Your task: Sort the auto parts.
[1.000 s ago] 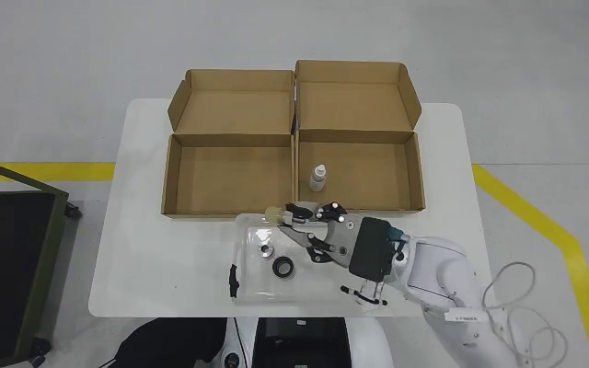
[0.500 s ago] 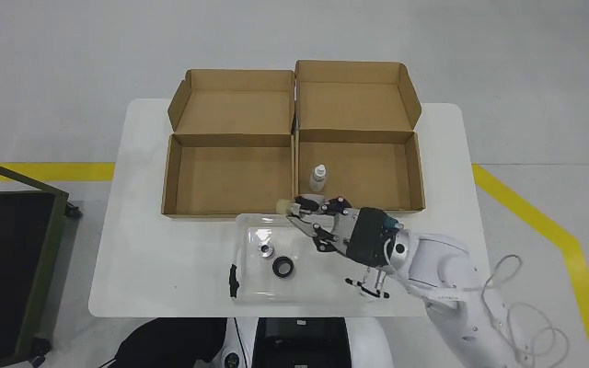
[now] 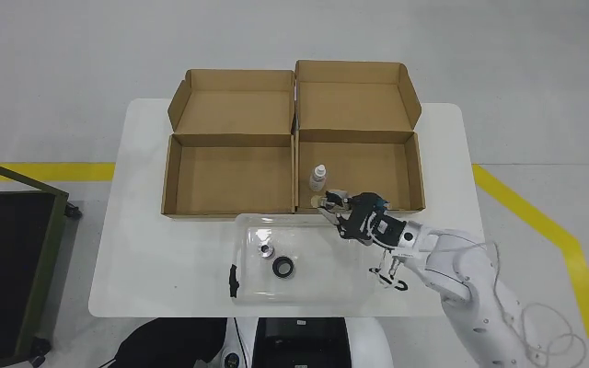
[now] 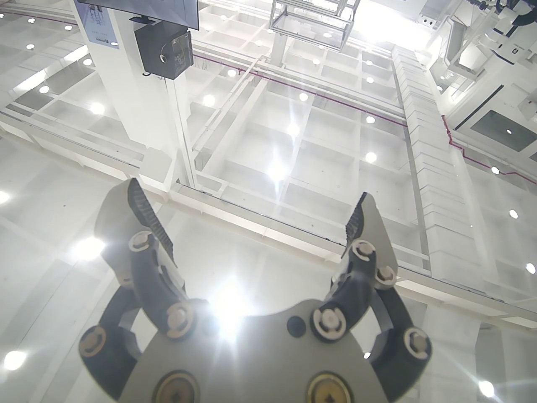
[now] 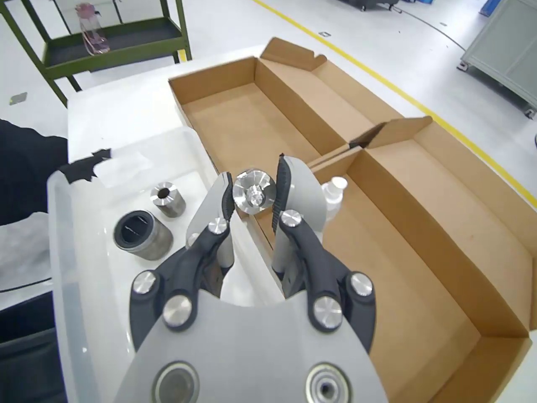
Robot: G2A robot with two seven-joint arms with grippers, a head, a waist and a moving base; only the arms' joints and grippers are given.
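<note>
Fingers [image 5: 277, 194] of the right gripper [image 5: 254, 178]: clenched on a bright machined metal disc [image 5: 254, 198]. The ribbed pads sit on opposite sides of its rim, and its stepped face is turned back toward the wrist. Gripping across the width probably stops a round piece from rolling out sideways.

Position of the disc: held in the air above the line where the clear plastic bin [image 5: 67, 228] meets the near wall of the right cardboard box [image 5: 419, 232], at that box's corner nearest the left cardboard box [image 3: 230, 175]. It touches neither wall.

A small white bottle [image 5: 333, 194] stands upright on the right box's floor just beyond the fingers. Both boxes lie with lids folded open, presumably so parts can be dropped straight in. My reading is that the disc is meant for the right box. A release close to the bottle risks knocking it over.

Left in the bin: a short steel sleeve with a dark bore [image 5: 137, 234] and a smaller grey cylinder with a centre hole [image 5: 168, 199], both standing on end, near each other but apart. Judged unsorted as yet.

Left gripper [image 4: 248, 190]: fingers spread wide with nothing between them, aimed up at the ceiling. It is likely parked out of the right arm's way.
</note>
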